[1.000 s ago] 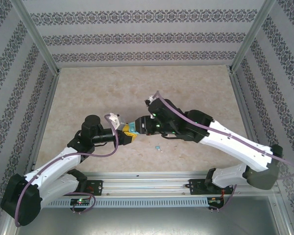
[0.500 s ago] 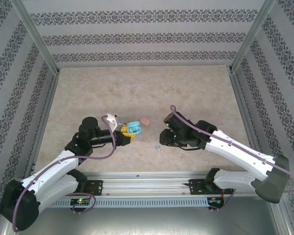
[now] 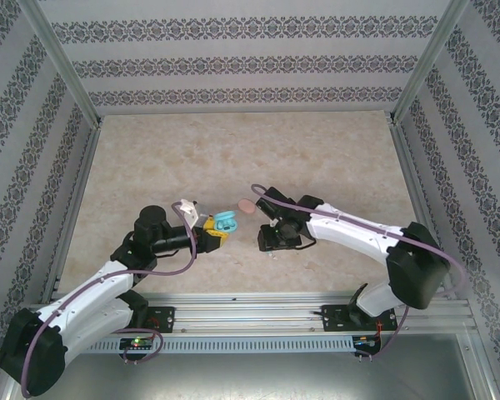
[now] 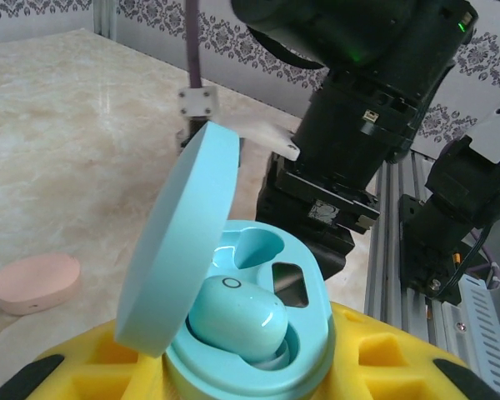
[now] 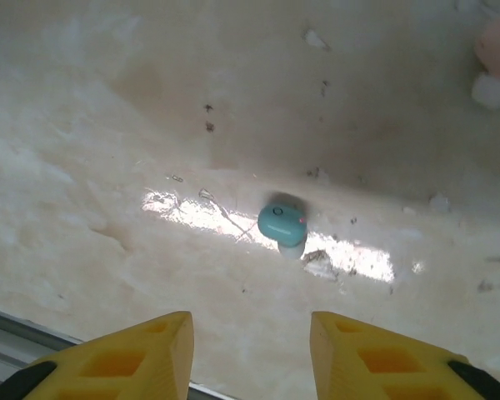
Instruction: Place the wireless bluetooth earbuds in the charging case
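One light-blue earbud (image 4: 237, 317) already sits in the open blue charging case (image 4: 312, 333), whose second well is empty. The left gripper (image 3: 214, 232) reaches forward with its fingers clamped on the case, lid up. The other blue earbud (image 5: 282, 223) lies on the marble table (image 5: 108, 125); the right gripper (image 5: 250, 337) points down over it, fingers apart and not touching, while the pink case (image 4: 35, 282) lies shut.

The blue case (image 4: 315, 337) is open with one blue earbud (image 4: 233, 318) inside. A second blue earbud (image 5: 282, 223) lies on the counter (image 5: 108, 125).
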